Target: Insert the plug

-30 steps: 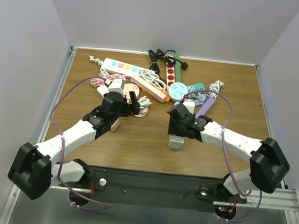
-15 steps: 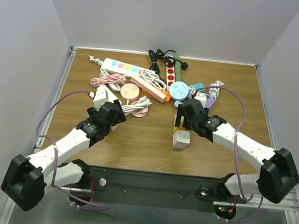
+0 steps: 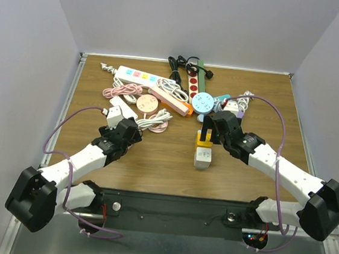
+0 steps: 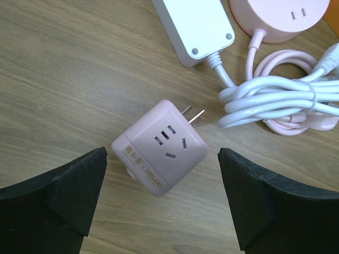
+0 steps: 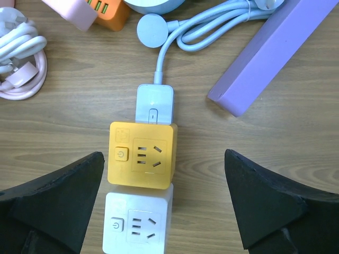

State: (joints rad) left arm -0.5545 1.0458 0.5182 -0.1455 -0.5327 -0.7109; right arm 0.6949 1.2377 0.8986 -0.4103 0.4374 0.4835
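Observation:
In the right wrist view a white plug (image 5: 155,103) on a pale blue cable sits pushed into the far side of a yellow cube socket (image 5: 142,156). That cube is joined to a white cube socket (image 5: 139,225) on its near side. My right gripper (image 5: 163,159) hangs open above them, touching nothing. From above, the yellow cube (image 3: 203,139) and the white cube (image 3: 203,158) lie mid-table. My left gripper (image 4: 161,153) is open over a pink cube adapter (image 4: 160,148), which lies loose with its prongs pointing away.
A purple power strip (image 5: 265,58) lies right of the plug's cable. A white strip end (image 4: 196,26), a pink round socket (image 4: 275,18) and coiled cables (image 4: 286,100) lie beyond the pink cube. More strips and cords (image 3: 173,88) crowd the table's far half.
My right gripper has opened and drawn back from the cube sockets, letting them go. The left arm has pulled back toward the near left, staying open.

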